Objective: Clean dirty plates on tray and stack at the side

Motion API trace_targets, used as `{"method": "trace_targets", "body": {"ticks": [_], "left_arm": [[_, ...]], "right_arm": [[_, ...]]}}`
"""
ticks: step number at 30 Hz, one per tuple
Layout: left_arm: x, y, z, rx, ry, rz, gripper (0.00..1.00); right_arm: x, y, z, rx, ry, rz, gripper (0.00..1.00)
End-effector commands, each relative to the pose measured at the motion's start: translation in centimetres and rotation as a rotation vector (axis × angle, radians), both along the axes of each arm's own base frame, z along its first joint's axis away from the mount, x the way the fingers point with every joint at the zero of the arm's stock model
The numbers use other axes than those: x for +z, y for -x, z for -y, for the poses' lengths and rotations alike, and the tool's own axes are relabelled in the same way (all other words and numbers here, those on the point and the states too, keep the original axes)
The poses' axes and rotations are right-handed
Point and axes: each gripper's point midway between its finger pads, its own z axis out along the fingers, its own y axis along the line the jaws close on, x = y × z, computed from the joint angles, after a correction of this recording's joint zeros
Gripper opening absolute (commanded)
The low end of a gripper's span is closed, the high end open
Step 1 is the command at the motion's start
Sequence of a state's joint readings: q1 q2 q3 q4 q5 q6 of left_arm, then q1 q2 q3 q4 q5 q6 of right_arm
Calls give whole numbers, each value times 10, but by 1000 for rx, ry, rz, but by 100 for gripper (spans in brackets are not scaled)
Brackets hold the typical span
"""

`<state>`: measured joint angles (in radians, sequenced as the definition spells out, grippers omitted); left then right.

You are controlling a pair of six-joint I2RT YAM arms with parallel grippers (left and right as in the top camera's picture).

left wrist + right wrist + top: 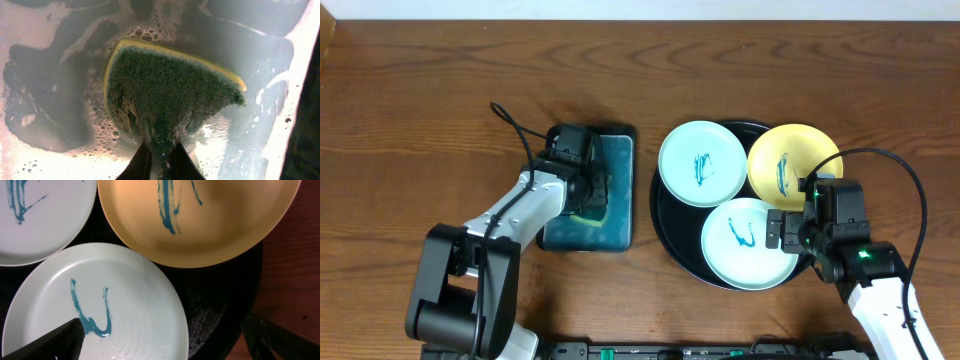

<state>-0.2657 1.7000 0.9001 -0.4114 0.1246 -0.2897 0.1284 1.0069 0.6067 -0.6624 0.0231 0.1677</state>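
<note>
The round black tray (pixel 665 225) holds three plates with teal scribbles: a mint-white plate (pixel 703 163) at the back left, a yellow plate (pixel 794 160) at the back right, and a mint-white plate (pixel 748 243) in front. My right gripper (pixel 787 229) is open and straddles the front plate's right rim; in the right wrist view one finger is over this plate (pixel 115 310) and the other beyond the tray rim (pixel 220 315), with the yellow plate (pixel 200 220) behind. My left gripper (pixel 159 162) is shut on a green and yellow sponge (pixel 170 87) in soapy water.
A rectangular teal tray (pixel 617 190) with foamy water sits left of the black tray; my left arm (pixel 525 205) reaches over it. A black cable (pixel 910 185) loops by the right arm. The wooden table (pixel 420 100) lies all around.
</note>
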Motion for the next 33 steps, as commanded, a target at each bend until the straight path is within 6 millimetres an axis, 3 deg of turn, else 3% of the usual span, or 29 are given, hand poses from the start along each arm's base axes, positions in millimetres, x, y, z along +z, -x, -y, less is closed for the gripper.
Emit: {"method": "trace_targets", "body": {"ticks": [1,20,24,33], "left_arm": [[-29,19,-5,-4,-38,-92,8],[-21,15,-4,-3,-31,-71,7],[1,7,-2,-2,-13,-4,7],[91,-15,4,-1,66,282,7]], "right_arm": [[7,-5,1,5,10,20,99],[7,-5,1,5,10,19,99],[7,-5,1,5,10,19,99],[7,-5,1,5,10,19,99]]}}
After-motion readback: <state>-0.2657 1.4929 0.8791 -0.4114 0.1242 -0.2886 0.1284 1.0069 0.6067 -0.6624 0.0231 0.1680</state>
